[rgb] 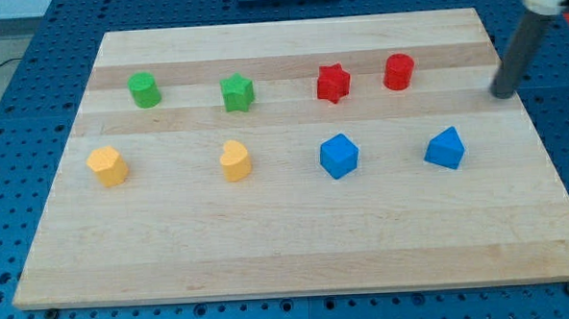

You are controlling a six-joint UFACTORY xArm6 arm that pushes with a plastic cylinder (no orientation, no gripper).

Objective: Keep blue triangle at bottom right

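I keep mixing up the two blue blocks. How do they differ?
The blue triangle lies furthest to the view's right in the lower row and comes to a peak; the blue cube sits to its left and looks blockier. My tip is nearer the triangle, touching neither. Both share colour and row.

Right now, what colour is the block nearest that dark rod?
Blue: the blue triangle, below-left of my tip, clearest in the camera view.

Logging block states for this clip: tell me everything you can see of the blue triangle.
The blue triangle is a small, solid-looking block of matte, uniform blue with a pointed top and faceted sides. It sits flat on the wooden board, rightmost in the lower row, right of the blue cube. Nothing touches it. My tip is up and to its right, clearly apart.
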